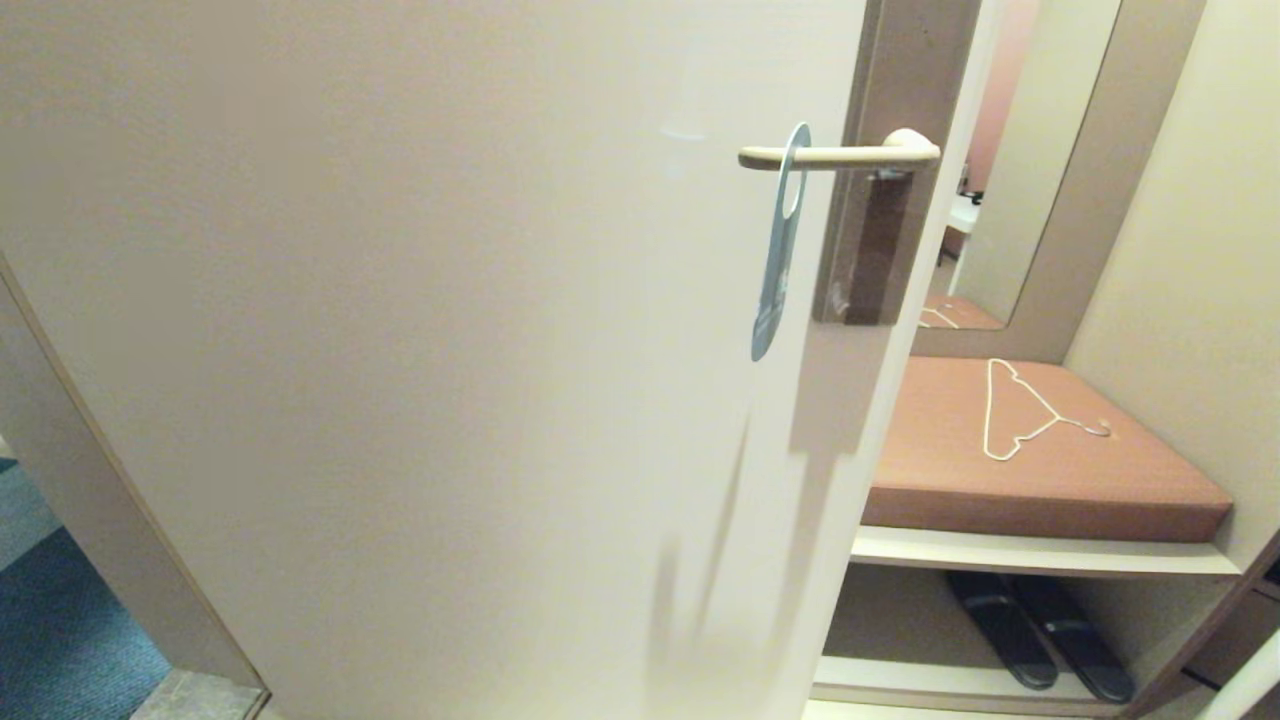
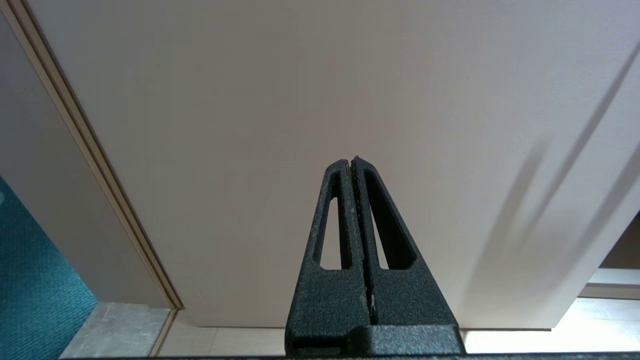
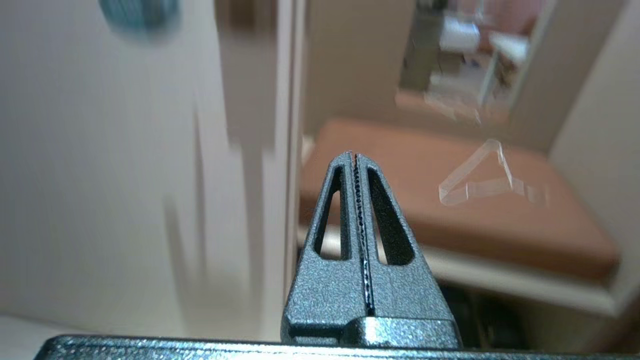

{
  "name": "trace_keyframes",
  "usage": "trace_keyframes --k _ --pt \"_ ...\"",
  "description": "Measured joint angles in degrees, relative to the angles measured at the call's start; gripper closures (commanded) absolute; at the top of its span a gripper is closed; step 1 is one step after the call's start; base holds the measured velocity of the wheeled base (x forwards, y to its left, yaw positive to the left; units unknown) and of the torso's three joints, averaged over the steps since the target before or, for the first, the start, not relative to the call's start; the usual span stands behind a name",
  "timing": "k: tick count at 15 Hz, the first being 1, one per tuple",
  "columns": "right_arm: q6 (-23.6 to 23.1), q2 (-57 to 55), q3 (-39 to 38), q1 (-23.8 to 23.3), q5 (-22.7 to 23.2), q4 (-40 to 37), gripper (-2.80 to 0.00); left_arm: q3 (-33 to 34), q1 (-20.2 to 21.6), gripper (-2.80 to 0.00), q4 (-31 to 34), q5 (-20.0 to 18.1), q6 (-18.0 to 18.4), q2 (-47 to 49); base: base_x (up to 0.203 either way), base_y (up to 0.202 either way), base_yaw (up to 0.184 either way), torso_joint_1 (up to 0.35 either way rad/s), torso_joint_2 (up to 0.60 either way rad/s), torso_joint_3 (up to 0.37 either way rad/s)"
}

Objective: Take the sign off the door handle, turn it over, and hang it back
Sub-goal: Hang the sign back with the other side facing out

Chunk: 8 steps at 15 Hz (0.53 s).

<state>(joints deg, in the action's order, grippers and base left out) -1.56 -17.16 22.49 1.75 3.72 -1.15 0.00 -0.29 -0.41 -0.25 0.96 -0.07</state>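
One light blue flat card sign [image 1: 778, 262] with a rounded top and a long hole hangs on one slim cream metal lever door handle [image 1: 836, 155]. Seen from the head camera, the sign is almost edge-on, its long axis hanging near vertical with the bottom tip swung slightly toward 7 o'clock. The handle runs horizontally, its free end pointing to 9 o'clock and its rounded pivot at 3 o'clock, on a brownish-grey plate [image 1: 868, 250] of the pale door [image 1: 420, 350].

At 4 o'clock from the handle, one thin white wire clothes hanger [image 1: 1020, 408] lies flat on a brown padded bench [image 1: 1100, 480]. Two dark slippers [image 1: 1040, 630] sit on the shelf beneath it. A tall mirror [image 1: 1010, 160] stands behind the bench. Teal carpet [image 1: 60, 620] shows at 8 o'clock.

Two tools appear only in their wrist cameras. The left tool [image 2: 352, 161] has its fingers pressed together, holding nothing, facing the bare door. The right tool [image 3: 354, 156] is likewise closed and empty, aimed toward the door edge and bench.
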Motion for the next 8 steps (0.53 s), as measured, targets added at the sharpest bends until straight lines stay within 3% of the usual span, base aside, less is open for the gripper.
trace_keyframes --k 5,8 --pt "-1.4 -25.2 27.4 1.6 6.0 4.4 0.0 0.0 0.0 0.0 0.0 0.0 0.0 0.0 0.0 0.0 0.0 0.0 0.0 0.0" --pt "-2.3 -38.9 40.2 2.1 15.3 5.1 0.0 0.0 0.0 0.0 0.0 0.0 0.0 0.0 0.0 0.0 0.0 0.0 0.0 0.0"
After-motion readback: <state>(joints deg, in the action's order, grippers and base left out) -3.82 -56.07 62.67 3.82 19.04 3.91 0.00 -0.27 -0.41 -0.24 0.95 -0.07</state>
